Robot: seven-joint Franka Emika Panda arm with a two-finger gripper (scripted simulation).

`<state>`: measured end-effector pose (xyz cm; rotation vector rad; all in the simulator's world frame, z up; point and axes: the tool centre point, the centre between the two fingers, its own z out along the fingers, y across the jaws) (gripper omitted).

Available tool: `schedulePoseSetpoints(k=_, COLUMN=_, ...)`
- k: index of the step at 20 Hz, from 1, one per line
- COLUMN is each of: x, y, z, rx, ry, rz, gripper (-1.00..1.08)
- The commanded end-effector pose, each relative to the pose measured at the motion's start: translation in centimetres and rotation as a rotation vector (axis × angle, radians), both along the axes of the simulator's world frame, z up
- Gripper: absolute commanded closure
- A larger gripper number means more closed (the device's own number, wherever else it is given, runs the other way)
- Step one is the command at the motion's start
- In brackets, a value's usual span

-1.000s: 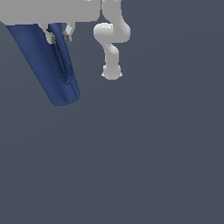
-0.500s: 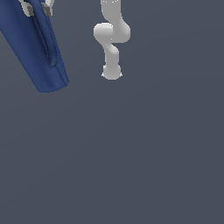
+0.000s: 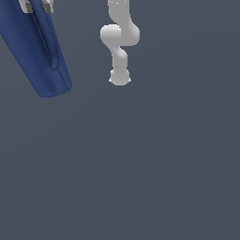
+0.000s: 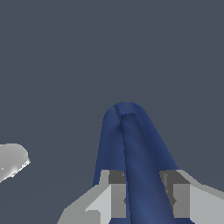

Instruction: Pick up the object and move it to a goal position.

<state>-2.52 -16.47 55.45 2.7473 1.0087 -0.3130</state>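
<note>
Table (image 3: 154,164) is lying bare and grey-blue. Arm (image 3: 120,40) is standing at the far side, base planted on it. Dark blue pitcher (image 3: 35,51) is hanging tilted at the exterior view's upper left, lifted off the table, narrow base lowest. End effector (image 4: 142,194) is gripping the pitcher's handle (image 4: 138,162), fingers (image 4: 117,194) pressing either side.

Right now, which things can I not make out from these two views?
- Dark blue tapered pitcher: its wide rim and spout are cut off by the exterior view's upper edge.
- End effector: mostly outside the exterior view; in the wrist view its fingers straddle the pitcher's handle.
- Goal position: no marker in either view.
- White arm: its upper part is cut off.
</note>
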Motion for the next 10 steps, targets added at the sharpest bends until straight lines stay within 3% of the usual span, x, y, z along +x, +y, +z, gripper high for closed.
schedulePoseSetpoints(k=1, x=-0.1, y=-0.1, z=0.3, rx=-0.001, ry=-0.002, rz=0.000, gripper=1.08)
schedulePoseSetpoints(k=10, x=-1.9, y=-1.5, z=2.8, rx=0.000, ry=-0.002, rz=0.000, gripper=1.08)
